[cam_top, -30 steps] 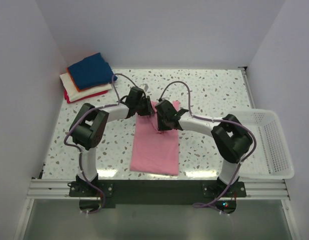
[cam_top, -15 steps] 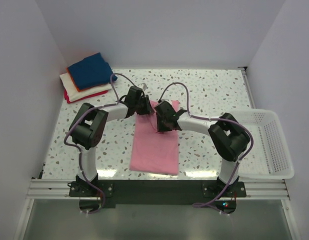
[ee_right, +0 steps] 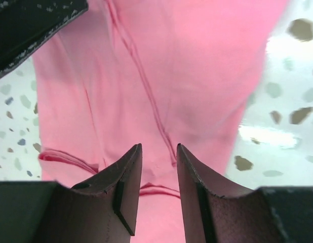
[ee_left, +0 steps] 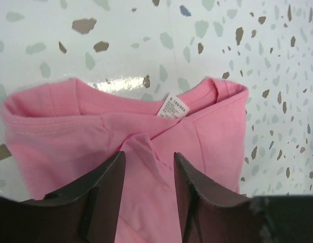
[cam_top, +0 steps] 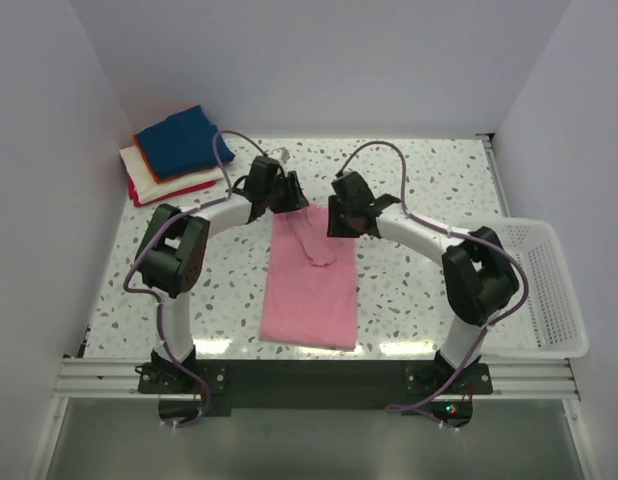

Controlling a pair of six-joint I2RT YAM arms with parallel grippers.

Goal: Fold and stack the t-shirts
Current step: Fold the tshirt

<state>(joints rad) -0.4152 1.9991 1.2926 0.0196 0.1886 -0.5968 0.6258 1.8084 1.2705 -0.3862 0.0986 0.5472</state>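
The stack sits far left. The left gripper and right gripper hang over the far end of the pink shirt, mid-table, jaws apart, holding nothing. A crooked pinch could bunch the loose fold.

**Speckled tabletop boxed in by pale walls**

A glossy white terrazzo tabletop, flecked grey and brown, stands enclosed by a plain pale back wall, left wall and right wall. Overhead light glares off its near edge, where an aluminium rail runs. A white mesh basket sits at the right edge.
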